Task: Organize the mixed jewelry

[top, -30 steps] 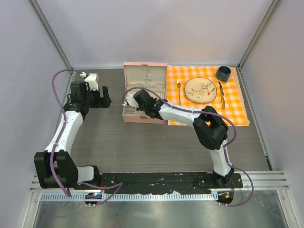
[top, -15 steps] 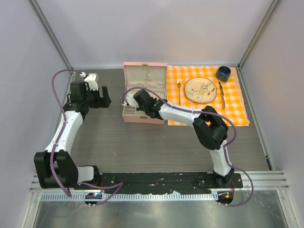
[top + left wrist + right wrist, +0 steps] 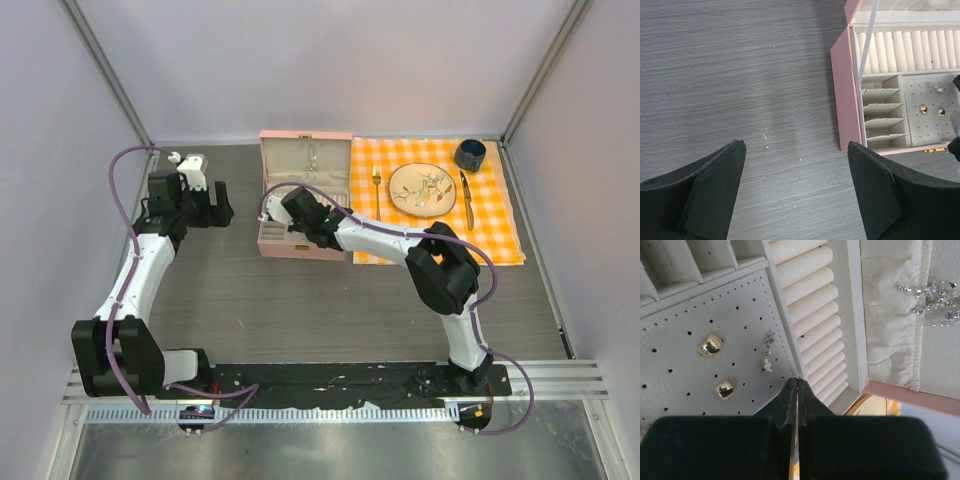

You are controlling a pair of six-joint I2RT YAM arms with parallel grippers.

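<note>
- When we hold this moment against the second before it, we find that nothing has moved. Both arms sit where they were, and so does the jewelry.
- The left arm (image 3: 140,265) hangs over the bare worktop (image 3: 715,75), just beside the pink case (image 3: 844,90). Its jaws are wide open and hold nothing.
- The right arm (image 3: 385,238) reaches into the open case. Its jaws are pressed tight together, with the tips low over the dotted pad (image 3: 680,365), close to the soft rolls (image 3: 810,305).
- A hair-thin bit shows right at those tips. We cannot tell what it is, or whether it is being held.
- The tiny pale bits (image 3: 767,352) lie on the dotted pad, just beside the closed tips. Two gold studs (image 3: 710,345) sit farther along the same pad.
- The shiny chain (image 3: 935,297) rests in the pocket of the lid, well apart from the tips.
- We think this still second means no new step got done. The right arm seems to be stopped in the middle of setting a small piece on the pad.
- Some pieces are already in the case, so we guess the sorting is partly done.
</note>
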